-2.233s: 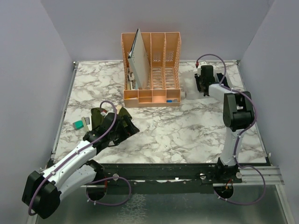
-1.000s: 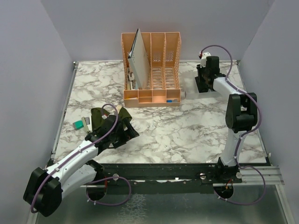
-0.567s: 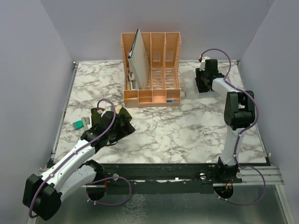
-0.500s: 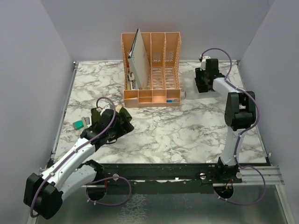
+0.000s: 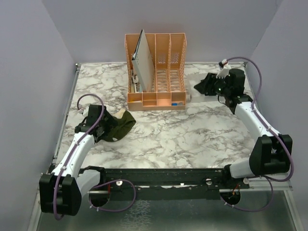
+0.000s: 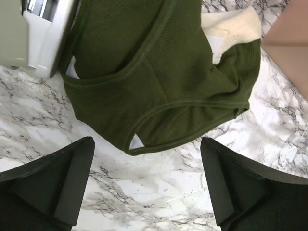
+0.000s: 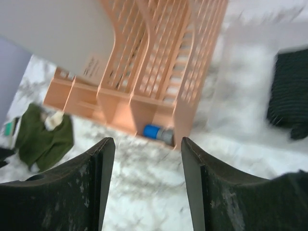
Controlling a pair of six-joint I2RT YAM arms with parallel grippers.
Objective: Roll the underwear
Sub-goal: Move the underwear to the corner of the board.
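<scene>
Left gripper point(image 6: 147, 149) gapes wide, right gripper point(image 7: 147, 144) is partly open; olive underwear point(image 6: 159, 82) lies just beyond the left's tips.

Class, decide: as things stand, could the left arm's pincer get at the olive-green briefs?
Probably yes. The left pincer is open right by the olive-green briefs, which lie spread on the marble table with nothing on top of them or between them and it.

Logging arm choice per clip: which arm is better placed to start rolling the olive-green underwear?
Left. The left gripper hangs open right at the olive-green underwear, which lies unrolled. The right gripper is at the table's far right, past the orange organizer.
</scene>
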